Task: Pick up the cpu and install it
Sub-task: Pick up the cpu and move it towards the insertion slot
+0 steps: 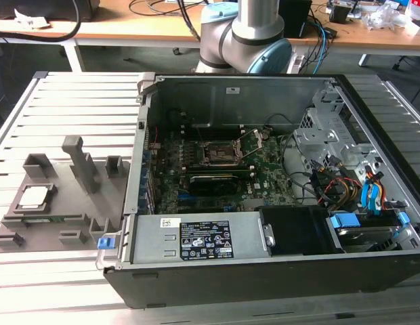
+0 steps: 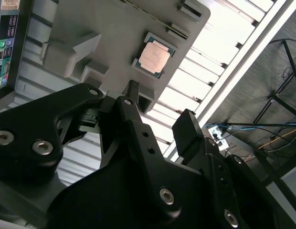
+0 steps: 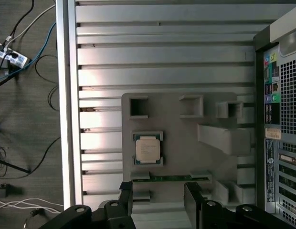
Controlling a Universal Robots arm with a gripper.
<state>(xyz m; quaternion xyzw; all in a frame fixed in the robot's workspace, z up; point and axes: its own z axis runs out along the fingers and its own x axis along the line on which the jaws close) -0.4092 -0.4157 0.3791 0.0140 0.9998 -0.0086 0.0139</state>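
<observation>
the cpu [image 3: 148,148] lies in its pocket of the grey tray [image 3: 186,157] on the slatted surface [image 3: 162,52], beside the computer case [image 1: 264,284]. the tool [image 3: 158,196] hangs above the cpu, released and empty. nothing is picked up yet; both the pick and the install into the socket [image 1: 220,154] are left.

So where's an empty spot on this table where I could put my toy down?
Free: the bare table slats between the grey tray and the table's far edge, and the strip along its near edge. Crowded: the tray, with its blocks and the cpu, and inside the computer case.
</observation>
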